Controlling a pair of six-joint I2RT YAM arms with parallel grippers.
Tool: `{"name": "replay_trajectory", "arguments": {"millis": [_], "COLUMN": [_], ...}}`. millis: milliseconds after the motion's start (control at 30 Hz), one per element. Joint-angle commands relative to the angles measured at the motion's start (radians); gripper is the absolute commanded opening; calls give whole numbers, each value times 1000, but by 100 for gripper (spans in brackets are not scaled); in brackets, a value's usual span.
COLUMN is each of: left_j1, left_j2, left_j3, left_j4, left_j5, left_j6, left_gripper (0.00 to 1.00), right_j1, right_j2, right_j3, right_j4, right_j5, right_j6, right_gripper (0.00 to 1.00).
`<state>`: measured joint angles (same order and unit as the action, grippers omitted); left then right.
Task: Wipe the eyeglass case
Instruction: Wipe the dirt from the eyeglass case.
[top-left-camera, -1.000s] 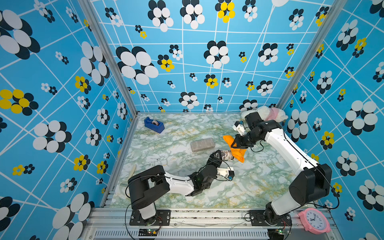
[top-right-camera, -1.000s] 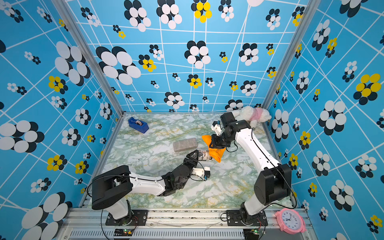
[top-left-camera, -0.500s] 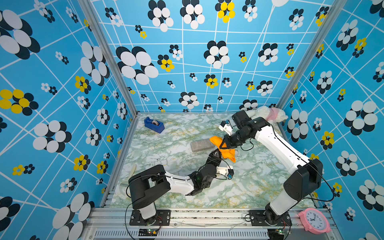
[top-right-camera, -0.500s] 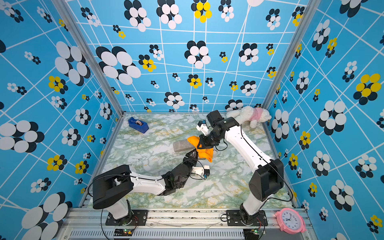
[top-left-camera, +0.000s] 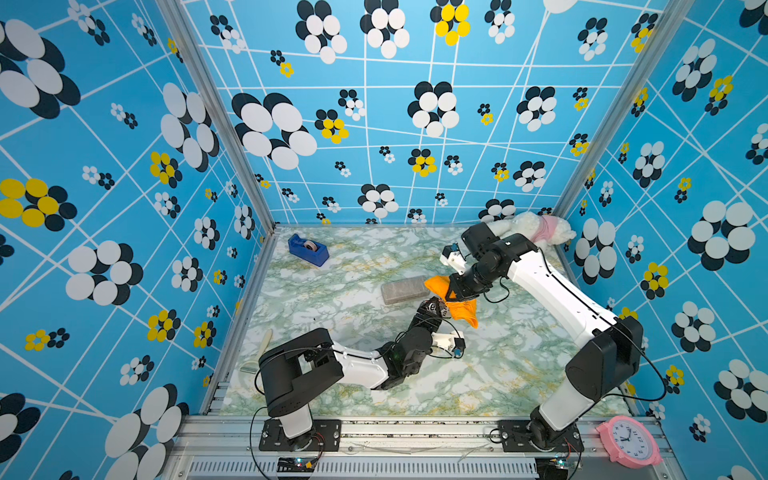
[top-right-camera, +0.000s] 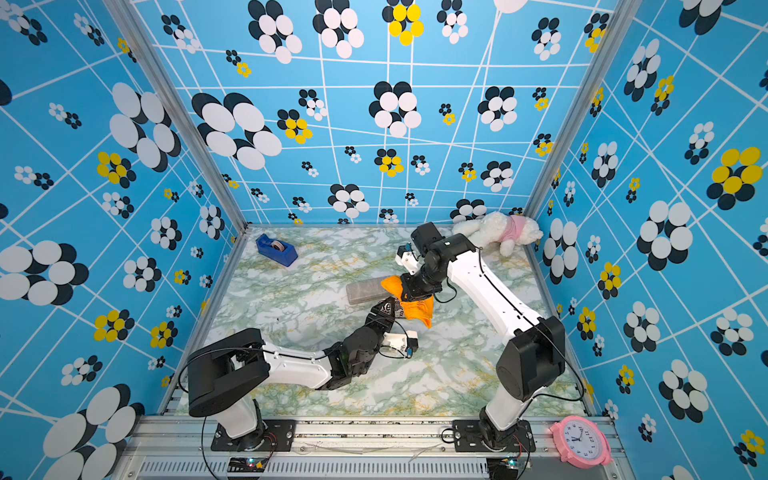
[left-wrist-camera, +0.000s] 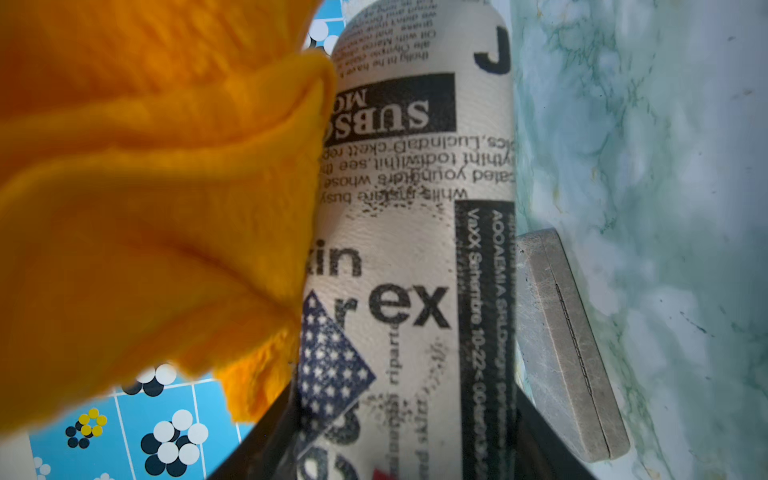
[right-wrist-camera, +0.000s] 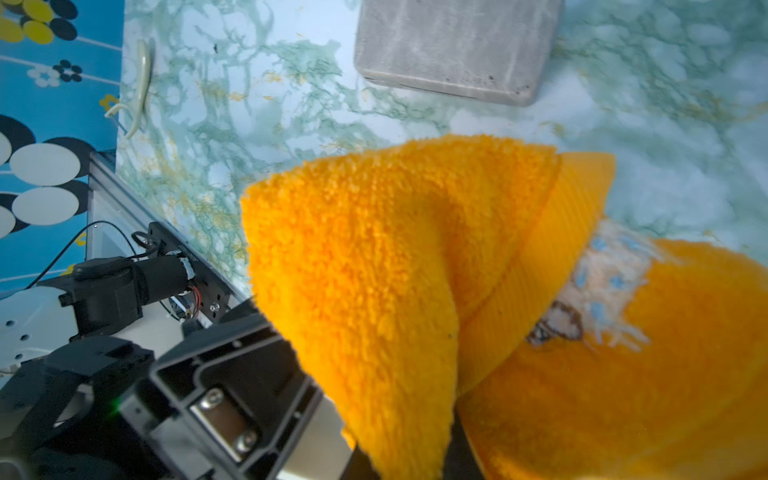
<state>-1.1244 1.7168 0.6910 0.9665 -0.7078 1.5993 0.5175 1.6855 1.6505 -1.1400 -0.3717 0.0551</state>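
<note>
Left wrist view: eyeglass case (left-wrist-camera: 415, 257), judged stiff, light and slick, is clamped endwise by left end effector (top-left-camera: 434, 309); cloth (left-wrist-camera: 158, 208) is pinched by right end effector (top-left-camera: 457, 293).

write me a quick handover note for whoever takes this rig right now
Left gripper: shut on the newsprint eyeglass case, held above the table.
Right gripper: shut on the orange cloth.
Cloth lies against one side of the case; a grey box sits on the table close by.
Done: both picked up, cloth brought to the case.
Left: rub cloth along the case; how much is wiped cannot be told.
</note>
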Motion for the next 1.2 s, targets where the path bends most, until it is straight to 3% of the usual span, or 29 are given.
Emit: {"name": "replay_trajectory", "arguments": {"millis": [0, 167, 367, 667, 767, 833, 933, 1000, 1100, 1167], "left_j1": [5, 8, 9, 21, 21, 32, 98, 158, 197, 214], "left_j2": [-45, -37, -58, -128, -212, -302, -460, -546, -634, -665], "left_j3": [59, 52, 43, -8, -22, -19, 25, 45, 26, 37], "left_j4": [187, 205, 200, 129, -72, -289, -702, -864, -964, -1026], "left_j5": [-5, -12, -22, -50, -52, -25, 142, 288, 395, 455], "left_j6": [-58, -59, -62, -157, -316, -501, -846, -1018, -1132, -1188], "left_gripper": [18, 18, 18, 18, 17, 17, 17, 16, 16, 16], "right_j1": [39, 20, -120, -210, -246, -249, -249, -249, -254, -253], "right_j2": [13, -21, -64, -124, -179, -216, -293, -340, -394, -441], "right_j3": [18, -30, -206, -251, -331, -342, -352, -356, -336, -362], "right_j4": [-101, -103, -42, 19, 138, 185, 280, 331, 357, 427], "right_j5": [-81, -43, 5, 150, 143, 127, 29, -26, -110, -244], "right_j6": [-10, -22, -16, 15, 45, 58, 65, 69, 74, 114], "right_gripper": [0, 0, 0, 0, 0, 0, 0, 0, 0, 0]}}
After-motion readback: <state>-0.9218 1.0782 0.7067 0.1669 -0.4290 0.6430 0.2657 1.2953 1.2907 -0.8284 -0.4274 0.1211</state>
